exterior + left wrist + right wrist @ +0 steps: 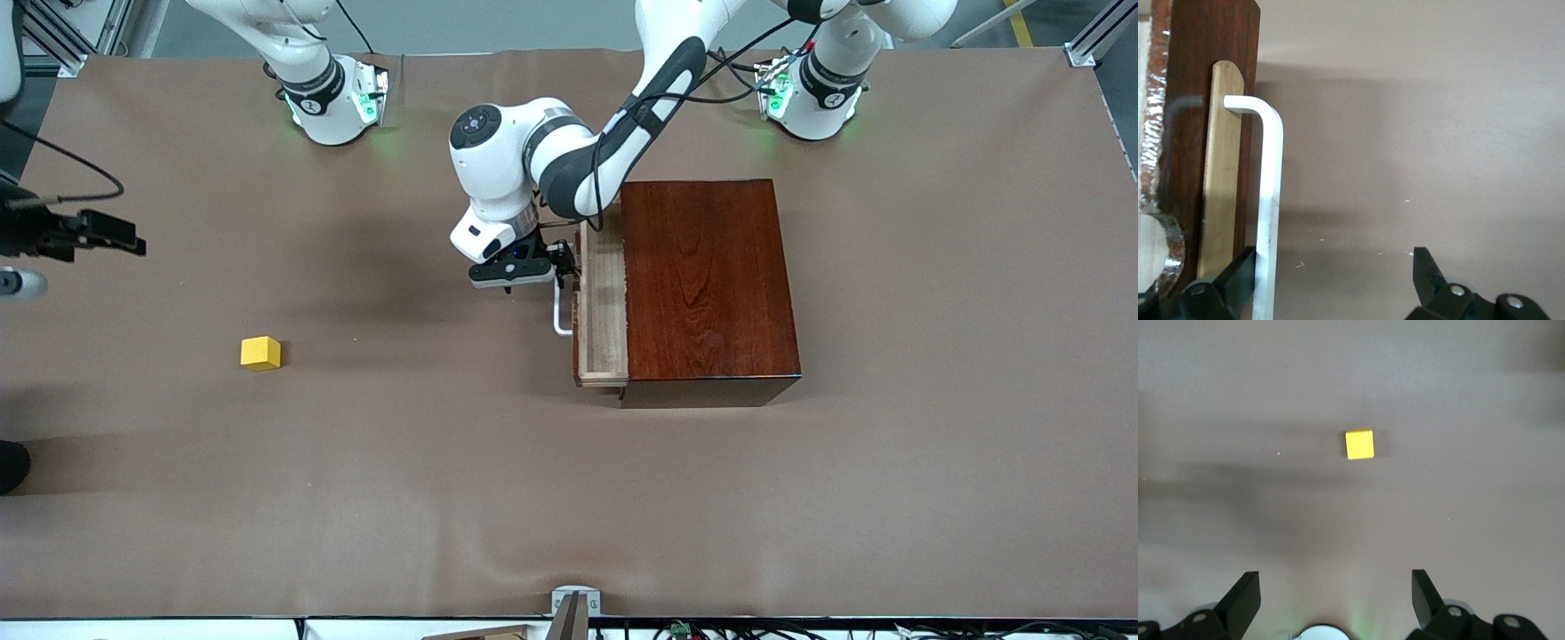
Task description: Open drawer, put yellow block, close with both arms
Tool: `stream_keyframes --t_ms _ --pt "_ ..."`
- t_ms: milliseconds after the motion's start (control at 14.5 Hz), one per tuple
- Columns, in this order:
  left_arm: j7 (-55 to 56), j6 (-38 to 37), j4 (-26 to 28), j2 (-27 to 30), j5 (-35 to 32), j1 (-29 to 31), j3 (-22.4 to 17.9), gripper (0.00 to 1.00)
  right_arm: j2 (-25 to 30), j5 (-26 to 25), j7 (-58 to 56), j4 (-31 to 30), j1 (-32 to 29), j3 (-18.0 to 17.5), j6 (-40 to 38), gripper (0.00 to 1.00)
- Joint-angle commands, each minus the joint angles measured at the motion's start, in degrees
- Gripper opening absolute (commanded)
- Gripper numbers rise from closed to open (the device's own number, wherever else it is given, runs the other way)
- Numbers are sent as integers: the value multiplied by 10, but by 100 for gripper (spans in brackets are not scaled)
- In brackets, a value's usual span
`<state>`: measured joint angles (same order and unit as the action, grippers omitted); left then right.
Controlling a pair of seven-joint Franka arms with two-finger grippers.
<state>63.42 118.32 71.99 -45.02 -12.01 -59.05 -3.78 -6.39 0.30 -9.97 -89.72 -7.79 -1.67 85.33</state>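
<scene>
The yellow block (260,353) (1359,445) lies on the brown table toward the right arm's end, well apart from the box. The drawer (605,302) stands out a little from the dark wooden box (707,284), so a strip of its pale tray shows. My left gripper (562,260) (1335,260) is open at the drawer's front (1185,133). The white handle (558,311) (1269,200) runs between its fingers, close against one finger (1245,267). My right gripper (1335,580) is open and empty, high over the table with the block far below it. It is at the left edge of the front view.
My right gripper juts in at the table edge toward the right arm's end. The two round bases (333,107) (813,98) stand along the table's top edge. Brown cloth covers the table (444,498).
</scene>
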Motion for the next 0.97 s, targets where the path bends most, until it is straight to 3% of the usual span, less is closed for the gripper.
stream_keyframes --t_ms 0,552,897 --pt "19 10 -40 -18 2 -8 3 100 -22 -4 1 12 -13 -9 10 100" --pt "36 22 -45 -8 9 -5 -1 100 -70 -1 1 12 -46 -9 44 100" --pt "28 -66 -41 84 10 30 -4 100 -92 1 2 5 -48 -9 80 100"
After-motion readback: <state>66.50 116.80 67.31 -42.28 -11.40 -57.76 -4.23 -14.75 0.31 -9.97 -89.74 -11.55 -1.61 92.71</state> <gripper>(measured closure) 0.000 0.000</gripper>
